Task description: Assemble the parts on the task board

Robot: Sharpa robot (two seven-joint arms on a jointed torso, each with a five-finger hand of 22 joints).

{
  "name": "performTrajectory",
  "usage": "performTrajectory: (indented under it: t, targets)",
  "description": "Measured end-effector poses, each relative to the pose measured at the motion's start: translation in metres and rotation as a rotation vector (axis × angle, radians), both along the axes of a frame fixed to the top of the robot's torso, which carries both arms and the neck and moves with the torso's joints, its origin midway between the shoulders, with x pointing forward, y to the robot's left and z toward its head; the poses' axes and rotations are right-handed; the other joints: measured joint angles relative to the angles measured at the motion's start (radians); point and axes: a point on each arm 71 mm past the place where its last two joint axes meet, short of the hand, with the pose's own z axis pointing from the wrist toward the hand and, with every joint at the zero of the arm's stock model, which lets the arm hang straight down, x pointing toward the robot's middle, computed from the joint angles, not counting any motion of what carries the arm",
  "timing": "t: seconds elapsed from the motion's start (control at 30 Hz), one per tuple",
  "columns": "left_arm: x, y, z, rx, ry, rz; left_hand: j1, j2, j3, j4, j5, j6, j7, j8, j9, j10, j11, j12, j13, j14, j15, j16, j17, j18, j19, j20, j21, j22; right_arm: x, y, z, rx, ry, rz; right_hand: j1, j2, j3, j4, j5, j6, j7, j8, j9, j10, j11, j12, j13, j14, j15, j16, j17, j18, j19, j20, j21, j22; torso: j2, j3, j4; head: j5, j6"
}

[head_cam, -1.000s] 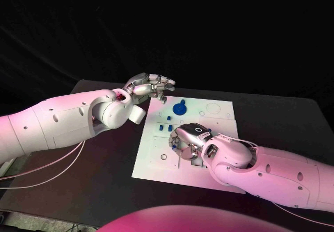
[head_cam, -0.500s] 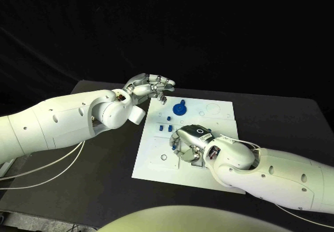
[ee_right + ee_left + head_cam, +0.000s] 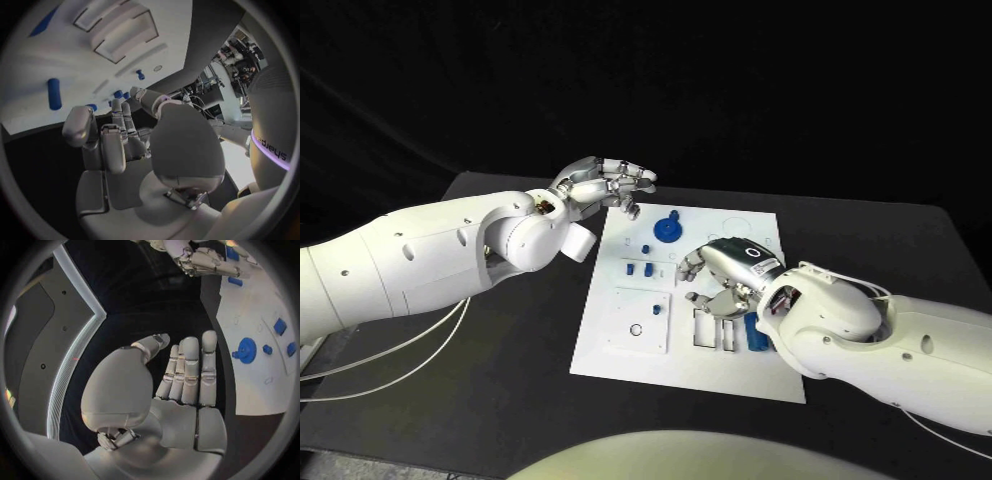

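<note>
The white task board (image 3: 639, 350) lies in the middle of the black table. A round blue part (image 3: 668, 228) stands near its far edge, with small blue pieces (image 3: 636, 268) a little nearer. My right hand (image 3: 726, 272) hovers over the board's middle, fingers loosely bent and holding nothing. A blue cylinder (image 3: 756, 331) lies on the board just beside that wrist; the right wrist view shows the cylinder (image 3: 54, 93) flat on the board (image 3: 37, 55). My left hand (image 3: 606, 185) hangs over the board's far left corner. In its wrist view the left hand (image 3: 181, 380) has straight fingers and is empty.
Rectangular slots (image 3: 714, 328) and a square recess (image 3: 642, 320) are cut into the board's near half. Black tabletop (image 3: 516, 360) surrounds the board on all sides. White cables (image 3: 401, 345) trail under my left arm at the table's left edge.
My right hand has moved right and farther across the board, uncovering the slots and a blue cylinder lying beside them. The left hand has barely shifted.
</note>
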Motion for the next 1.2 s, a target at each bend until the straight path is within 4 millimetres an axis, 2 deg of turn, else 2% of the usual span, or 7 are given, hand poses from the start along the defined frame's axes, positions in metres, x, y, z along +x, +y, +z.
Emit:
performTrajectory:
  t: [0.1,0.27,0.43,0.57,0.83,0.9,1.2]
  targets:
    - [0.0,0.0,0.0,0.0,0.0,0.0,0.0,0.0,0.0,0.0,0.0,0.0,0.0,0.0,0.0,-0.002,0.002,0.0,0.0,-0.002,0.002,0.0,-0.001,0.0,0.0,0.0,-0.001,-0.001,0.008,-0.014,0.01,-0.005,-0.018,-0.033,0.0,0.0,-0.003,-0.003,0.0,0.0,0.0,0.0,-0.002,-0.001,0.0,0.0,0.0,0.0,0.0,0.0,0.0,0.0,0.0,0.0,0.0,0.0,0.0,0.0001,-0.0006,-0.006,0.005]
    - [0.0,0.0,0.0,0.001,0.001,-0.002,0.0,0.0,0.0,0.0,0.0,0.0,0.0,0.0,0.0,-0.002,0.002,0.0,0.0,-0.002,0.002,0.0,-0.001,0.0,0.0,0.0,-0.001,-0.001,0.022,-0.04,0.019,-0.034,-0.029,-0.101,0.0,0.0,-0.044,-0.003,-0.004,-0.026,-0.002,-0.021,-0.016,-0.037,0.007,0.001,-0.008,0.0,0.007,-0.007,-0.017,0.0,-0.009,0.002,-0.023,-0.012,0.0,-0.0006,0.0,-0.017,0.012]
    - [0.0,0.0,0.0,0.001,0.002,-0.003,0.0,0.0,0.0,0.0,0.0,0.0,0.0,0.0,0.0,-0.002,0.002,0.0,0.0,-0.002,0.002,0.0,-0.001,0.0,0.0,0.0,-0.001,-0.001,0.029,-0.054,0.017,-0.076,-0.006,-0.137,0.025,0.014,-0.126,0.004,-0.004,-0.039,-0.007,-0.04,-0.037,-0.068,0.011,0.017,-0.019,-0.003,0.01,-0.016,-0.035,0.0,-0.017,0.009,-0.047,-0.023,0.001,-0.0006,0.0011,-0.02,0.014]
    - [0.0,0.0,0.0,0.001,0.002,-0.004,0.0,0.0,0.0,0.0,0.0,0.0,0.0,0.0,0.0,-0.001,0.002,0.0,0.0,-0.002,0.002,0.0,-0.001,0.0,0.0,0.0,-0.001,-0.001,0.032,-0.057,0.014,-0.106,0.016,-0.144,0.035,0.024,-0.163,0.011,-0.004,-0.039,-0.007,-0.041,-0.045,-0.073,0.009,0.023,-0.023,-0.004,0.011,-0.016,-0.038,0.0,-0.018,0.011,-0.053,-0.025,0.002,-0.0001,0.0017,-0.021,0.015]
    - [0.0,0.0,0.0,0.002,0.002,-0.006,0.0,0.0,0.0,0.0,0.0,0.0,0.0,0.0,0.0,-0.001,0.002,0.0,0.0,-0.002,0.002,0.0,-0.001,0.0,0.0,0.0,-0.001,-0.001,0.035,-0.057,0.008,-0.146,0.044,-0.143,0.047,0.036,-0.17,0.012,-0.004,-0.039,-0.007,-0.041,-0.048,-0.073,0.009,0.036,-0.023,-0.004,0.011,-0.016,-0.029,0.0,-0.018,0.011,-0.048,-0.021,0.002,-0.0003,0.0028,-0.02,0.014]
    - [0.0,0.0,0.0,0.002,0.002,-0.006,0.0,0.0,0.0,0.0,0.0,0.0,0.0,0.0,0.0,-0.001,0.001,0.0,0.0,-0.002,0.002,0.0,-0.001,0.0,0.0,0.0,-0.001,-0.001,0.036,-0.056,0.007,-0.151,0.048,-0.141,0.052,0.041,-0.17,0.012,-0.004,-0.033,-0.001,-0.041,-0.05,-0.073,0.009,0.044,-0.024,-0.004,0.011,-0.016,-0.025,0.0,-0.018,0.011,-0.04,-0.017,0.002,-0.0006,0.0028,-0.02,0.013]
    - [0.0,0.001,0.0,0.004,0.002,-0.007,0.0,0.0,0.0,0.0,0.0,0.0,0.0,0.0,0.0,-0.001,0.001,0.0,0.0,-0.002,0.002,0.0,0.0,0.0,0.0,0.0,-0.001,-0.001,0.035,-0.049,-0.001,-0.17,0.074,-0.125,0.057,0.046,-0.126,0.041,0.001,0.023,-0.001,-0.027,-0.057,-0.003,-0.003,0.059,-0.03,-0.004,0.011,-0.01,-0.011,0.0,0.008,-0.004,0.003,0.007,0.003,-0.0007,0.0029,-0.018,0.011]
